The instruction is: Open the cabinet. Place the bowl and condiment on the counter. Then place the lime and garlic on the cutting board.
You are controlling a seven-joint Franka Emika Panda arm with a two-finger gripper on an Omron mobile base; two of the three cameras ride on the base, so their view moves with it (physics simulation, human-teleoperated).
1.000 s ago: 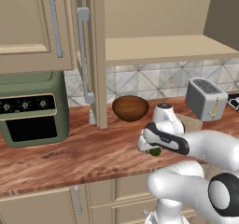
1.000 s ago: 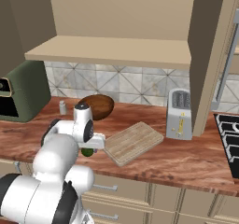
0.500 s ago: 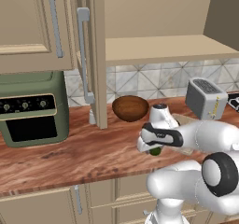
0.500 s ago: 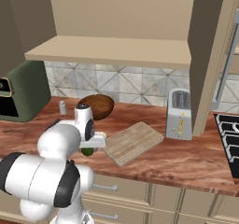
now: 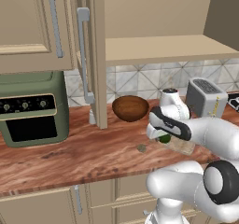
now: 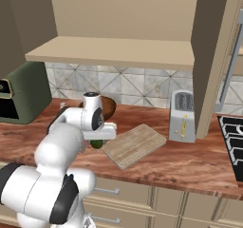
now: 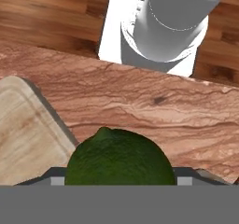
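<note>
My gripper (image 5: 162,135) hangs low over the counter (image 5: 70,157), just left of the cutting board (image 6: 134,144), and is shut on the lime (image 7: 119,162). The dark green lime (image 6: 96,144) sits between the two fingertips, at or just above the wood. A tiny grey-brown garlic (image 5: 141,148) lies on the counter in front of the hand. The brown bowl (image 5: 130,108) stands behind it by the wall. The pale condiment (image 5: 92,117) stands beside the edge of the open cabinet door (image 5: 95,55). The cabinet shelf (image 5: 158,48) is bare.
A green toaster oven (image 5: 32,106) fills the counter's left end. A grey toaster (image 6: 182,115) stands right of the board, with a black stove (image 6: 232,137) beyond it. The other open door (image 6: 216,56) hangs over the toaster.
The jaws have closed in from wide open onto the lime. The hand has risen slightly and moved a little right, toward the board.
</note>
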